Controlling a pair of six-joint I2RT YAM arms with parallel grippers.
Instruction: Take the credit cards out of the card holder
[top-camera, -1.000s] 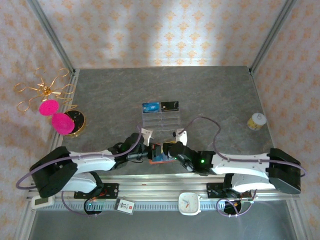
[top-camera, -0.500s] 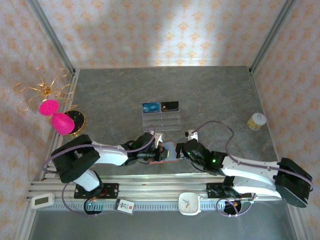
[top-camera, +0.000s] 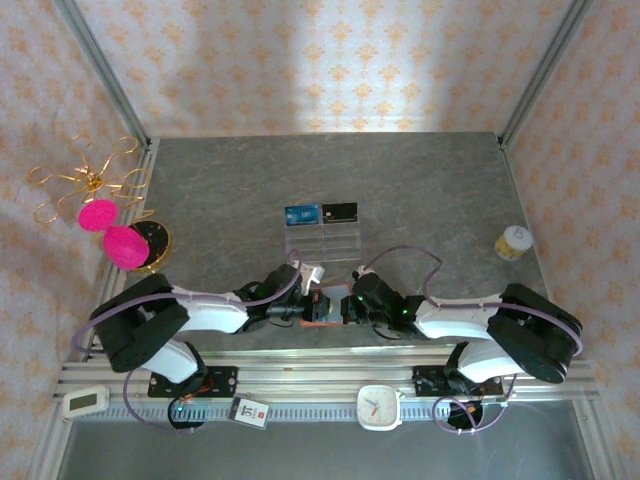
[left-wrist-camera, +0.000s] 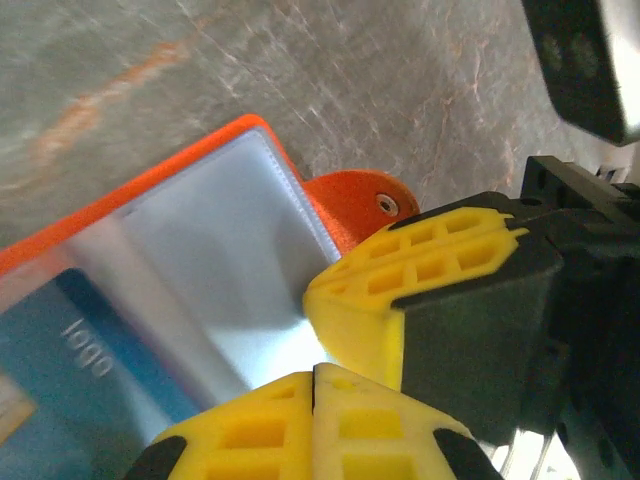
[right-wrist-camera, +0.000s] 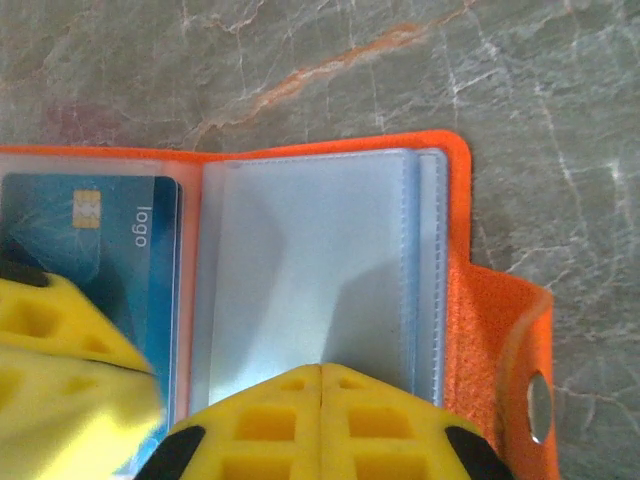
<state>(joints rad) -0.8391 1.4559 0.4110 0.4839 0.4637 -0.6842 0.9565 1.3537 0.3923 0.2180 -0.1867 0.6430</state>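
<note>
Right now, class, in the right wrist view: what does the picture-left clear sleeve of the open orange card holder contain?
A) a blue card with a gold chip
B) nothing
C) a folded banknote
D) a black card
A: a blue card with a chip shows through the left sleeve of the card holder, while the right sleeve looks empty.

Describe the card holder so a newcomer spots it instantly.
On the grey marbled table, look at the near edge, where the left end effector and right end effector meet. The card holder is open between them, in front of the clear tray. It is the only bright orange thing there, with pale blue sleeves and a blue card inside.
</note>
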